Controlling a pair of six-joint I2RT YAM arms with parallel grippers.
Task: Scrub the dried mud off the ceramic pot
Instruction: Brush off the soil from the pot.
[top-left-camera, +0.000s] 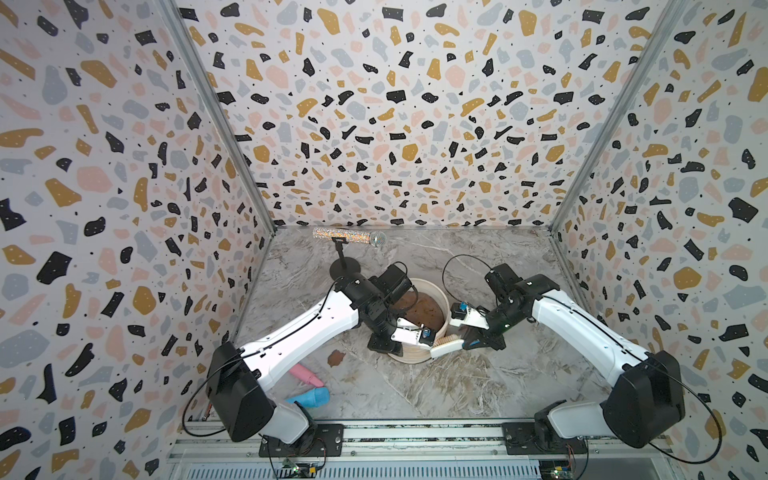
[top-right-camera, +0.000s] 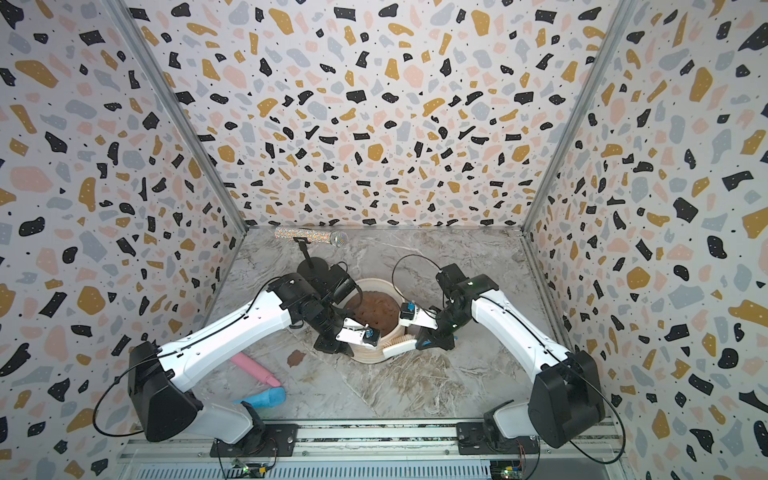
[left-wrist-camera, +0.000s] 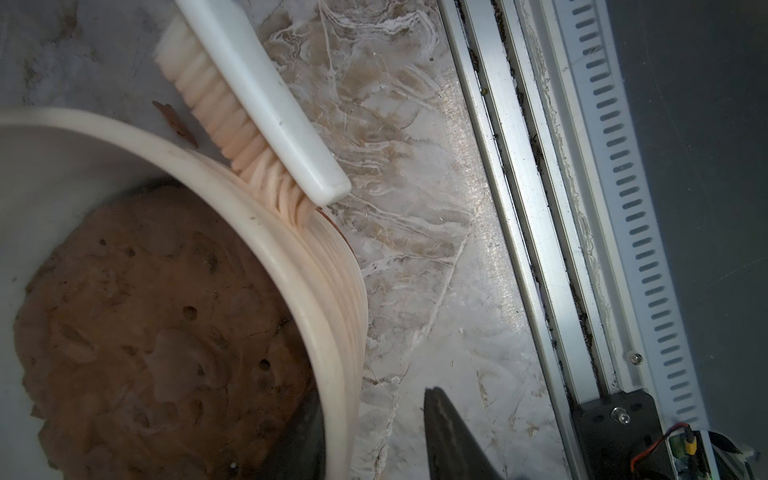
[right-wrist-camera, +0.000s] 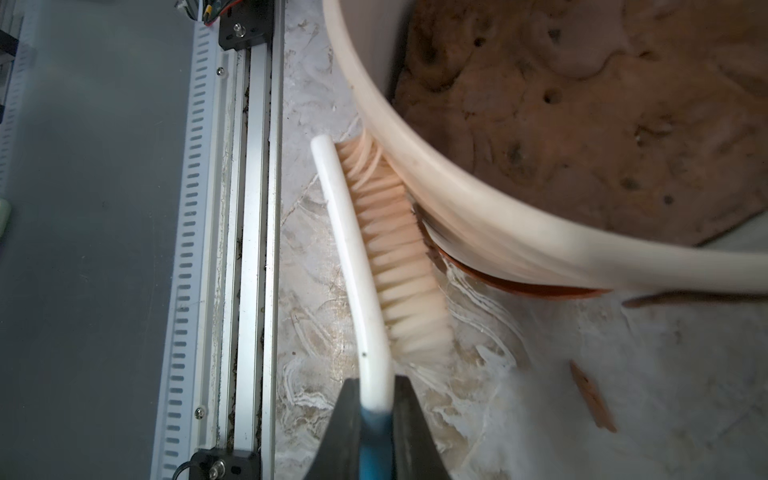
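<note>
The ceramic pot (top-left-camera: 445, 309) (top-right-camera: 395, 291) is cream, ribbed and holds a brown soil mound; it stands mid-table. My right gripper (top-left-camera: 478, 343) (right-wrist-camera: 376, 399) is shut on the blue-and-white handle of a scrub brush (top-left-camera: 446, 347) (left-wrist-camera: 266, 99). The bristles (right-wrist-camera: 399, 257) press on the pot's outer wall at its front right. My left gripper (top-left-camera: 390, 349) (left-wrist-camera: 374, 395) stands astride the rim (left-wrist-camera: 332, 332), one finger inside and one outside, with a gap to the wall. A patch of dried mud (top-left-camera: 336, 357) (top-right-camera: 296, 357) lies left of the pot. A flake (right-wrist-camera: 592, 395) (left-wrist-camera: 174, 122) lies beside the brush.
A glitter microphone (top-left-camera: 349, 237) on a black stand is at the back left. A pink object (top-left-camera: 305, 374) and a blue one (top-left-camera: 311, 397) lie front left under the left arm. An aluminium rail (top-left-camera: 415, 432) runs along the front edge. Patterned walls close three sides.
</note>
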